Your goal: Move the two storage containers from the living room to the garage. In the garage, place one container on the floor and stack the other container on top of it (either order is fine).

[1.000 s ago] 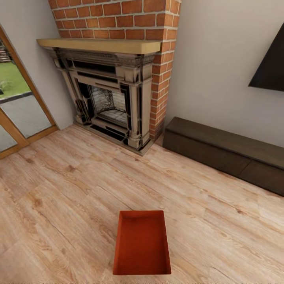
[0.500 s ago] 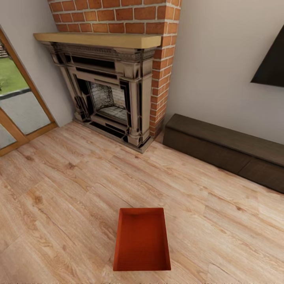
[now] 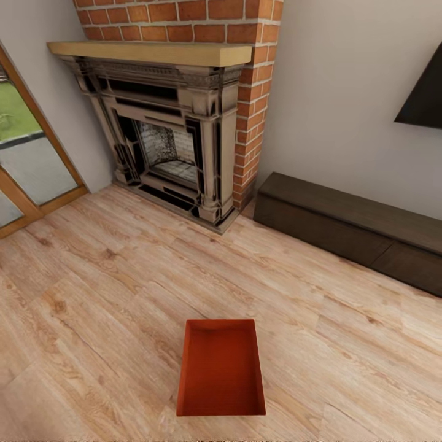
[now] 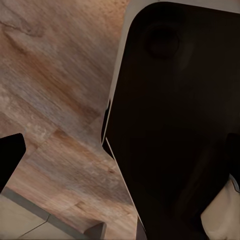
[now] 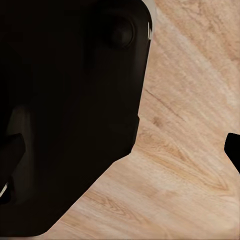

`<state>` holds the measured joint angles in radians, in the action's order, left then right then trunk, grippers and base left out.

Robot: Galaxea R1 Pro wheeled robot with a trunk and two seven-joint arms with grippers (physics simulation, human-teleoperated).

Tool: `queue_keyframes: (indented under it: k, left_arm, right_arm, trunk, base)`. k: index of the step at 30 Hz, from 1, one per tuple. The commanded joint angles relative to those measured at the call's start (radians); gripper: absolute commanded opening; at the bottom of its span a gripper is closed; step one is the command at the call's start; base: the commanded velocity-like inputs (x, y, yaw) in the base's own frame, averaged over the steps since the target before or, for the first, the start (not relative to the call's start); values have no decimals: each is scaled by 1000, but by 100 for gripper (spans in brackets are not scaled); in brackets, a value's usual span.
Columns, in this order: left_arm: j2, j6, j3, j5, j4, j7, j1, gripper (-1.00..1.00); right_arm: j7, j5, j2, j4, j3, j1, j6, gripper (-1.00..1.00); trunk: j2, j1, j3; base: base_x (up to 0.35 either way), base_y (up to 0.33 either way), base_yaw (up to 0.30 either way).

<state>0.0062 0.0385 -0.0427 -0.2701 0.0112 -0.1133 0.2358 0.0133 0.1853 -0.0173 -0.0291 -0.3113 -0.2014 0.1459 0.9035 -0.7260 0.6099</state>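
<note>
One storage container (image 3: 221,368), an orange-red open tub, rests on the light wood-plank floor (image 3: 104,307) of the living room, low in the head view and just in front of me. It is empty inside. My left gripper (image 4: 120,160) is open, its dark fingertips (image 4: 10,160) spread wide over wood planks and the robot's dark body, nothing between them. Likewise my right gripper (image 5: 122,150) is open, with one fingertip (image 5: 234,150) at the picture's edge, over the floor beside the dark body. Neither gripper touches the container.
A red-brick fireplace (image 3: 175,135) with a pale ornate surround and wooden mantel stands ahead. A long low dark-brown bench (image 3: 350,230) runs along the right wall under a black TV (image 3: 426,92). A glass door (image 3: 24,166) is at the left.
The whole head view has shifted slightly upward in the picture, so the camera has moved. The container and the room's things have stayed where they were.
</note>
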Motion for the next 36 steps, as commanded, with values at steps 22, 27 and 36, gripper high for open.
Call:
queue_keyframes:
  k: [22, 27, 36]
  left_arm:
    - [0, 3, -5, -8, -1, -2, 0, 100]
    - [0, 3, -5, -7, -1, -2, 0, 100]
    - [0, 3, -3, -10, -1, -2, 0, 100]
  right_arm:
    - [-7, 15, 1, -3, -4, -1, 9, 100]
    - [1, 16, 3, -3, -1, -1, 14, 100]
    - [-4, 18, 1, -3, 0, -1, 17, 100]
  trunk:
    - [1, 0, 33]
    - [1, 0, 33]
    - [1, 0, 33]
  base:
    - [0, 0, 0]
    - [0, 0, 0]
    - [0, 0, 0]
